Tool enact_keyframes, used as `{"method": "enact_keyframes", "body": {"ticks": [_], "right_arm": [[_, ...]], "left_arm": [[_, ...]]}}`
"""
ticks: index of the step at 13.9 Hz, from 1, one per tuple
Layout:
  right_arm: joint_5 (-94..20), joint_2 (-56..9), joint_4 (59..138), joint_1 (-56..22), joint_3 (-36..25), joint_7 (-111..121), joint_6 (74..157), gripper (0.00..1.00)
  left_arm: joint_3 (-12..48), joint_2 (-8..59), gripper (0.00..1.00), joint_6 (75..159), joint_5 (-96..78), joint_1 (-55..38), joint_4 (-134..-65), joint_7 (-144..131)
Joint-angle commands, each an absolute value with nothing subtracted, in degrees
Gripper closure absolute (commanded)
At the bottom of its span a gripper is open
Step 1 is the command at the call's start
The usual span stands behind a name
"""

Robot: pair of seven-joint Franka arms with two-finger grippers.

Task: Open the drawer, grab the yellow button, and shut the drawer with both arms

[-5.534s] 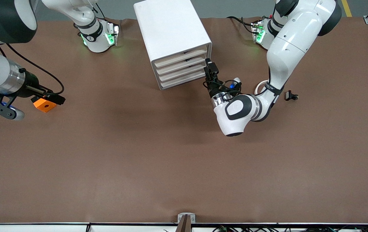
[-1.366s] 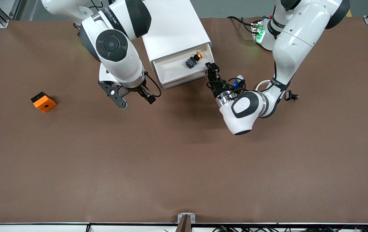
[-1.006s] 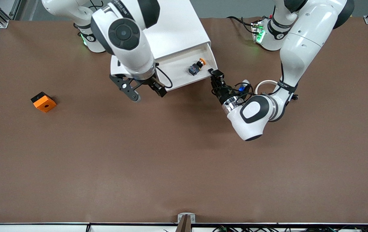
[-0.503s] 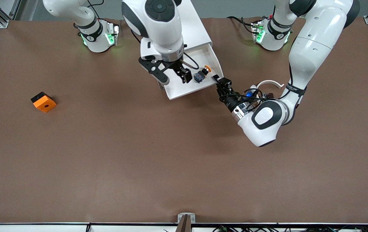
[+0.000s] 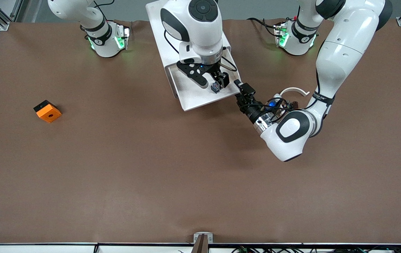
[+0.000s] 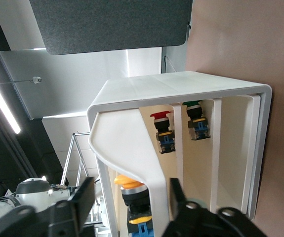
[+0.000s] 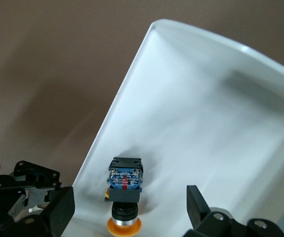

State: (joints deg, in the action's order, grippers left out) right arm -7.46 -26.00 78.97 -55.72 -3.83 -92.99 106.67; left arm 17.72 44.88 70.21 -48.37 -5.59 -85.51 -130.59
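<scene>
Between right fingers [image 7: 196, 205], button [image 7: 124, 185], untouched

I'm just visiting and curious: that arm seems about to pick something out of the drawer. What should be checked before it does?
1. Drawer pulled out of the cabinet: ok.
2. Button lying in the drawer, uncovered: ok.
3. Right end effector open over the drawer: ok.
4. One of its fingers on each side of the button: ok.
5. Button gripped: not ok, fingers not yet shut on it.
6. Left end effector open at the drawer's front, away from the button: ok.
</scene>
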Motion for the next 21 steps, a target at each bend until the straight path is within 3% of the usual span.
{"method": "enact_keyframes", "body": {"ticks": [1, 8, 15, 21], "right_arm": [[-7.29, -29.0, 75.41, -56.86, -4.48, -94.75, 106.08, 0.0], [-7.29, -33.21, 73.13, -57.39, -4.48, -97.54, 106.87, 0.0], [-5.28, -35.16, 72.33, -58.89, -4.48, -98.0, 106.44, 0.0], [-4.14, -34.72, 72.25, -58.27, -4.83, -98.09, 106.0, 0.0]], "left_arm": [[17.76, 45.18, 0.0, 69.6, -49.04, -5.19, -84.46, -130.0], [18.1, 44.03, 0.0, 76.71, -32.9, -5.54, -81.56, -114.28], [18.37, 42.89, 0.0, 95.16, -15.93, -5.45, -81.56, -93.54], [18.54, 41.66, 0.0, 105.11, -7.22, -6.59, -81.74, -80.63]]}}
